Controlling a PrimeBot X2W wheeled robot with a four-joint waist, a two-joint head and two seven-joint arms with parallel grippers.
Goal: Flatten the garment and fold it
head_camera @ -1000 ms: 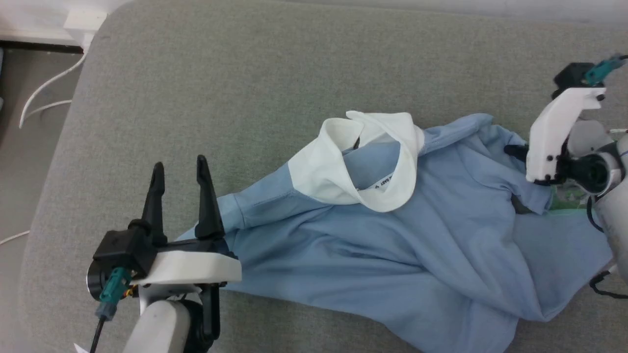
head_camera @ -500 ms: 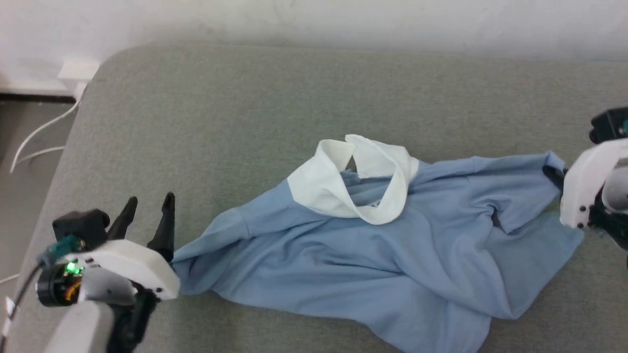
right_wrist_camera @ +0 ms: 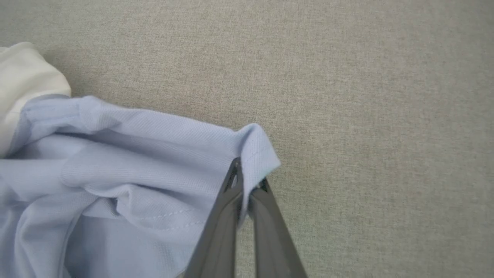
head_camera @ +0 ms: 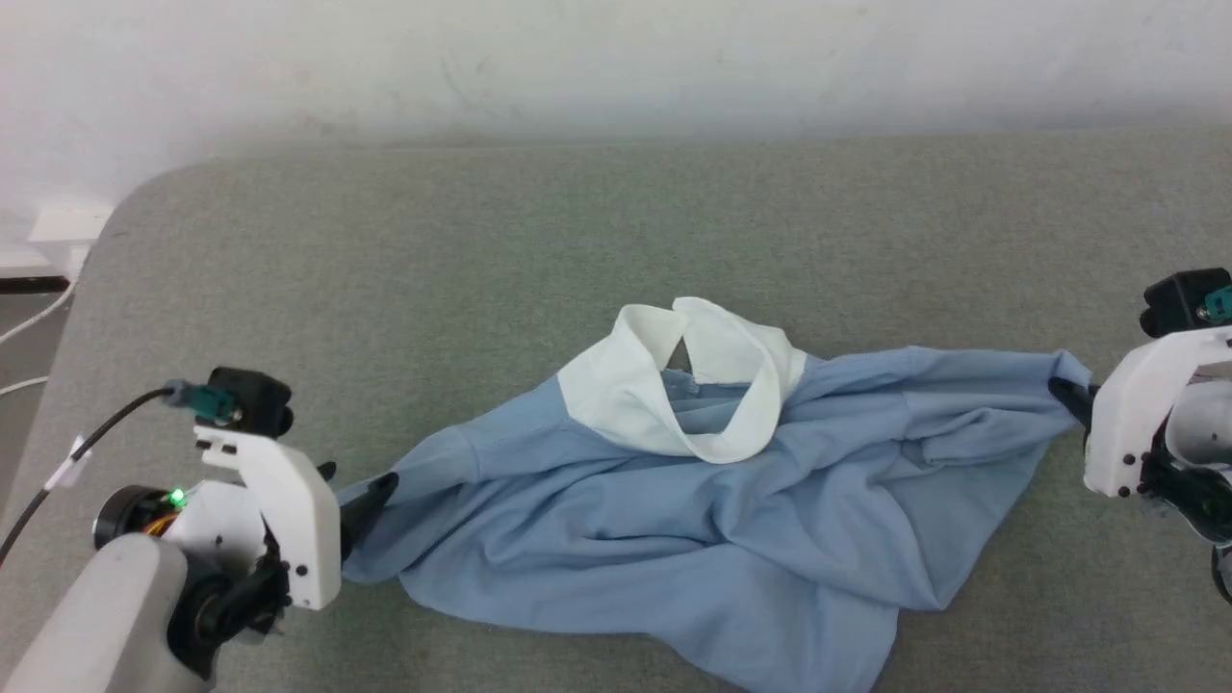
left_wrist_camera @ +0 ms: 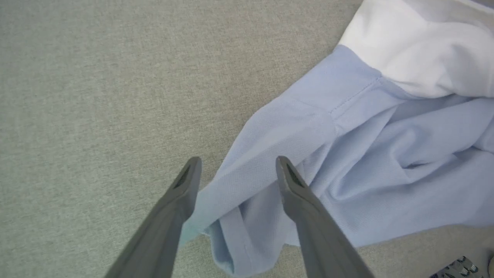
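The garment (head_camera: 674,539), a light blue shirt with a wide white collar (head_camera: 674,385), lies rumpled across the grey cushion. My right gripper (right_wrist_camera: 249,177) is shut on the hem of one sleeve (right_wrist_camera: 258,150), and in the head view this gripper (head_camera: 1068,395) holds that sleeve out at the right. My left gripper (left_wrist_camera: 235,170) stands open, its two fingers straddling the other sleeve (left_wrist_camera: 270,143); in the head view the left gripper (head_camera: 356,491) sits at the shirt's left end. The body of the shirt is bunched in folds.
The grey cushion (head_camera: 481,241) runs back to a white wall (head_camera: 577,58). Its rounded left edge drops to the floor, where white cables (head_camera: 29,327) and a white socket box (head_camera: 58,226) lie. Bare cushion surrounds the shirt on all sides.
The head camera has tilted up. My right gripper has pulled its sleeve out to the right, stretching the shirt. My left gripper has turned and dropped onto the left sleeve, still open.
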